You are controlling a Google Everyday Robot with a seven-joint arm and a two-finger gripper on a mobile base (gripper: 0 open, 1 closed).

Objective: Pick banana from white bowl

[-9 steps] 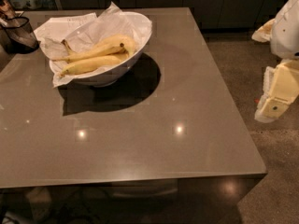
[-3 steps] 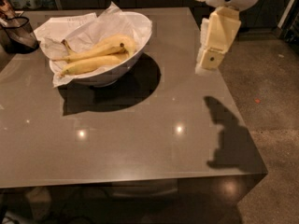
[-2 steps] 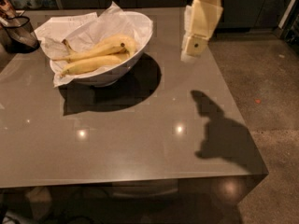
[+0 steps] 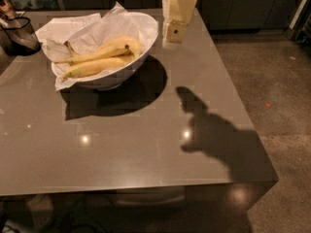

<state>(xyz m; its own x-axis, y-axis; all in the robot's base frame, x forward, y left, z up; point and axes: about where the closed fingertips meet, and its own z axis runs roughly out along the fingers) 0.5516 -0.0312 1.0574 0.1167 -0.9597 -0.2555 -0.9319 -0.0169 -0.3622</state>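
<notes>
Since the earlier frames my cream-coloured jaws have swung in from beyond the bench's edge and across its far corner toward the bowl. They now hang above the bench, just beside the bowl's rim and apart from it. They are wide apart. They grip nothing.

Yellow bananas (image 4: 97, 62) lie side by side in the large glossy white bowl (image 4: 121, 79), stems pointing away from me, one resting higher than the other. Crumpled white paper (image 4: 73, 30) lines the bowl and sticks up past the rim at the back and left; on the side nearest my jaws the rim is bare. The bowl stands on the far part of the smooth grey-brown bench (image 4: 121, 154) and throws a dark round shadow toward the near side.

At the bench's far corner, close beside the bowl, stands a dark mesh container (image 4: 19, 33). My arm's shadow (image 4: 214, 135) falls across the near corner. Beside the bench is speckled grey floor (image 4: 272, 91), and dark cabinets (image 4: 233, 4) stand behind it.
</notes>
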